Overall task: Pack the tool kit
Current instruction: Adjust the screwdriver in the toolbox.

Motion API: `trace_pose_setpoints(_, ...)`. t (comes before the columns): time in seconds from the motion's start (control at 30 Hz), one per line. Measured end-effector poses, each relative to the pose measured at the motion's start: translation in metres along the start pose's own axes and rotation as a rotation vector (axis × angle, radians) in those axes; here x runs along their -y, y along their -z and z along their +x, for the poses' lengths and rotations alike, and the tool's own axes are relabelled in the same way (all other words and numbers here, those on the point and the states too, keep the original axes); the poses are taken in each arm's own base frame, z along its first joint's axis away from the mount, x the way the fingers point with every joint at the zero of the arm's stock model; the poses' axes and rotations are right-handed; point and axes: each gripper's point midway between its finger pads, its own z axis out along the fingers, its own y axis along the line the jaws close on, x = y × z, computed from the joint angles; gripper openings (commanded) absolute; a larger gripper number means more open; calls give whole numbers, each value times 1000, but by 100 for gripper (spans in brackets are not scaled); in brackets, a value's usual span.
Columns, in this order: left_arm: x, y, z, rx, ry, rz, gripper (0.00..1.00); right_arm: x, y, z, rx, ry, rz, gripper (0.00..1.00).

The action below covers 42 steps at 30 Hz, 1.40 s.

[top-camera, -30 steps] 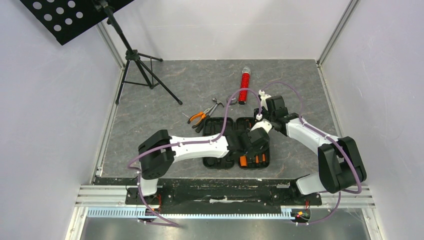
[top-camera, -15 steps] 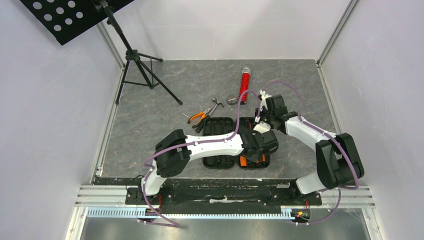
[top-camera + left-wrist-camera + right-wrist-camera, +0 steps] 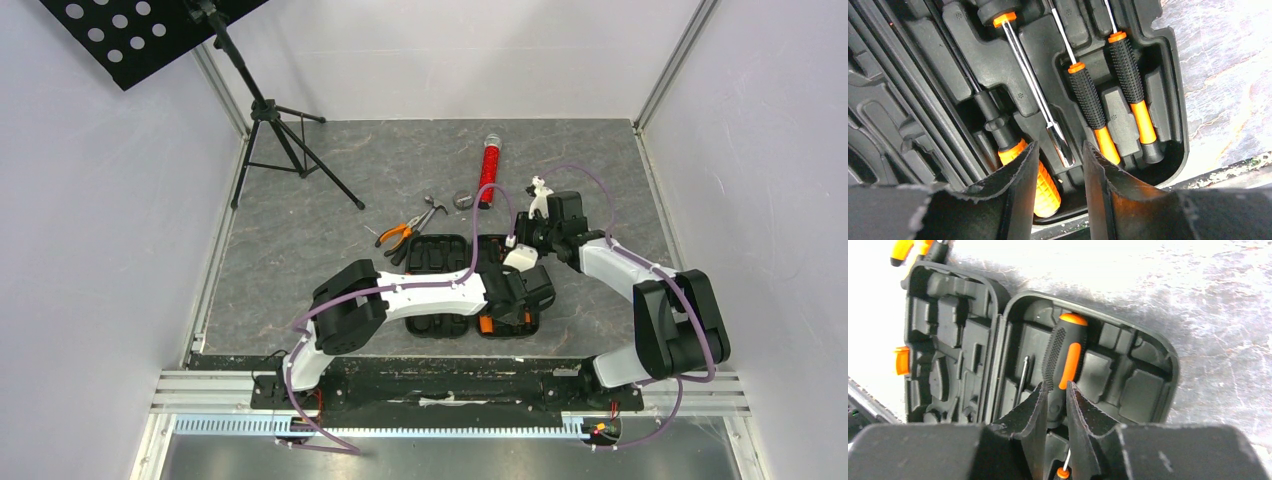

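Observation:
The black tool kit case (image 3: 435, 255) lies open at the table's near middle. My left gripper (image 3: 516, 300) hovers over its right half, open and empty (image 3: 1060, 147). Below it, small orange-and-black screwdrivers (image 3: 1089, 102) (image 3: 1131, 75) and a chrome-shafted driver (image 3: 1034, 87) sit in moulded slots. An orange handle (image 3: 1047, 187) lies partly behind the left finger. My right gripper (image 3: 522, 246) is at the case's far right edge. In the right wrist view its fingers (image 3: 1053, 385) hover, nearly shut, over a larger black-and-orange screwdriver (image 3: 1064, 352) lying in the case (image 3: 1143, 385).
Orange-handled pliers (image 3: 398, 235) and a grey metal tool (image 3: 432, 211) lie just beyond the case. A red tube (image 3: 489, 165) and a small round object (image 3: 463, 199) lie farther back. A black tripod stand (image 3: 285, 135) stands at the back left. The case's orange latch (image 3: 900, 360) shows.
My left arm came lower over the case and now sits over its near right corner. My right gripper shifted slightly to the right and back.

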Motion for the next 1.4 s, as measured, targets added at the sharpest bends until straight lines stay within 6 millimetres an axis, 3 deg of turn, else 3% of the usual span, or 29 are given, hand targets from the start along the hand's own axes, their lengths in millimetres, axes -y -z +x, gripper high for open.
trace_pose_setpoints(0.37,2,-3,0,4,44,8,23,-18,-5,-6,30,-4,-121,18)
trace_pose_setpoints(0.67,-2,-5,-1,-3,97,22,16,-15,-12,7,8,-27,-130,11)
trace_pose_setpoints(0.9,-2,-5,-2,-25,136,44,2,-10,-14,15,0,-49,-122,6)
trace_pose_setpoints(1.4,-6,-11,1,-163,315,157,2,3,-13,21,62,-179,-141,0)
